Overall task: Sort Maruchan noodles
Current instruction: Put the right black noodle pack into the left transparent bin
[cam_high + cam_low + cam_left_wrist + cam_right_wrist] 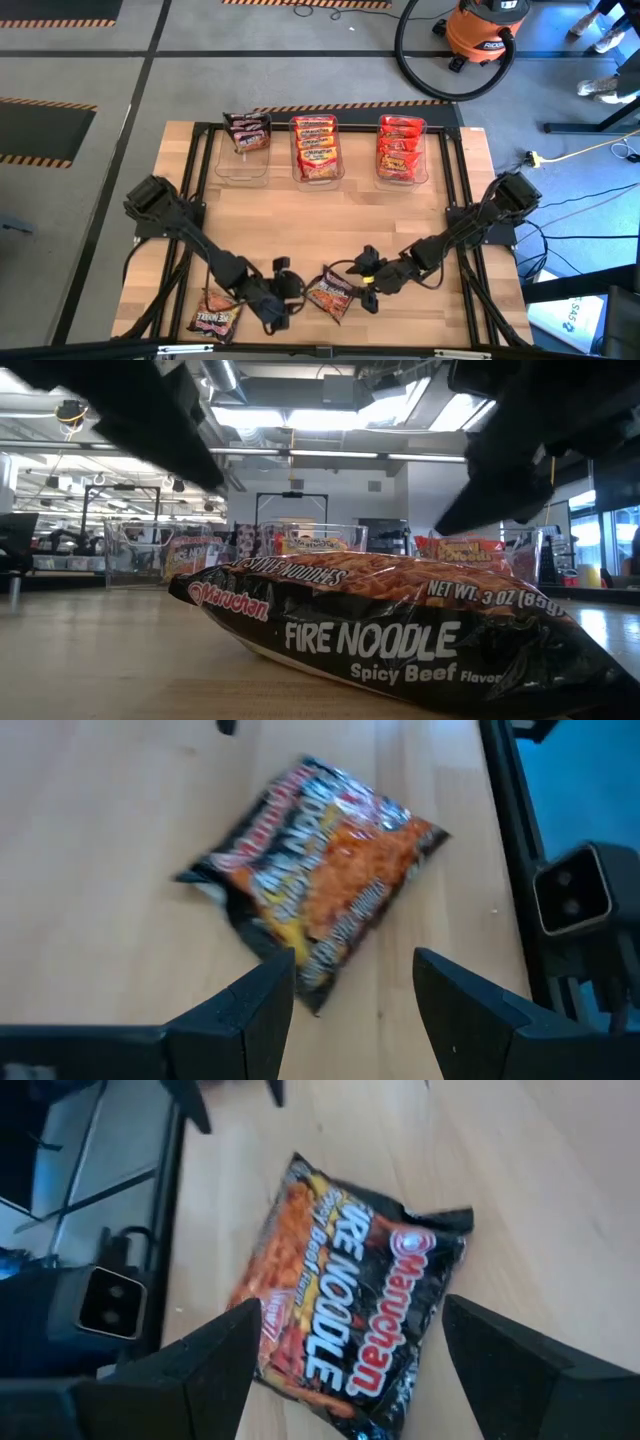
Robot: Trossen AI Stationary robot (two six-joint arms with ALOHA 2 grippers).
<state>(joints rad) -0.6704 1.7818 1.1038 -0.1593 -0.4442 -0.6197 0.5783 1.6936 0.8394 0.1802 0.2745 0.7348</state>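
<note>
We hold our right gripper (340, 1355) spread wide over a dark Fire Noodle packet (350, 1295) lying flat near the table's front edge, likely lining up to straddle it. Our left gripper (350, 985) hangs open and empty beside the same packet (320, 880). Three clear tubs (242, 165) at the back already hold sorted packets.

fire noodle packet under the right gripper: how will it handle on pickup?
The Fire Noodle packet looks glossy, so probably slippery. It lies puffed and crinkled, so the film likely gives while the block inside stays stiff. Probably light; flat, unlikely to roll. The right gripper is open above it.
</note>
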